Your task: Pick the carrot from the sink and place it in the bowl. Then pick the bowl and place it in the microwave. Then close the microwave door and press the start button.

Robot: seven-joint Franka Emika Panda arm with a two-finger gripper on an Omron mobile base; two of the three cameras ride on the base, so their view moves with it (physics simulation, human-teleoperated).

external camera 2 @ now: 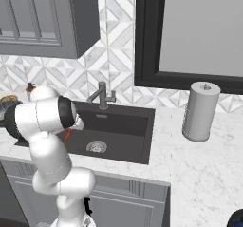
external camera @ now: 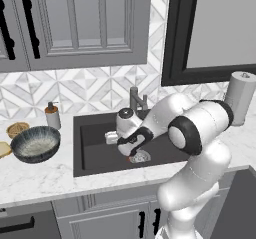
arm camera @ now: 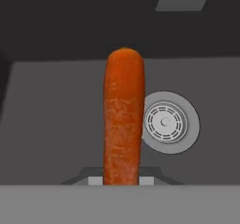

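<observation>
The carrot [arm camera: 123, 117] stands lengthwise straight out from the gripper [arm camera: 121, 181], its lower end caught between the two finger tips and its rounded far end pointing away along the hand. The jaws are clamped on that lower end, so the carrot is held clear of the sink [external camera: 95, 153] floor, above the basin. In the hand view the round metal drain [arm camera: 168, 122] lies on the basin floor just beside the carrot, partly covered by it. In the right base view a sliver of orange [external camera 2: 68, 135] shows below the arm's wrist, over the part of the sink nearest the arm and to the side of the drain [external camera 2: 96, 146].

In the left base view the gripper [external camera: 131, 150] hangs over the middle of the sink, close above the drain [external camera: 140, 156], in front of the grey faucet [external camera: 136, 99] at the sink's back edge. The bowl [external camera: 35, 143] sits on the marble counter [external camera: 50, 178] beside the sink, on the side away from the paper towel roll [external camera: 240, 98]. A smaller tan bowl [external camera: 17, 129] and a soap bottle [external camera: 52, 115] stand just behind it, the bottle near the sink's back corner.
</observation>
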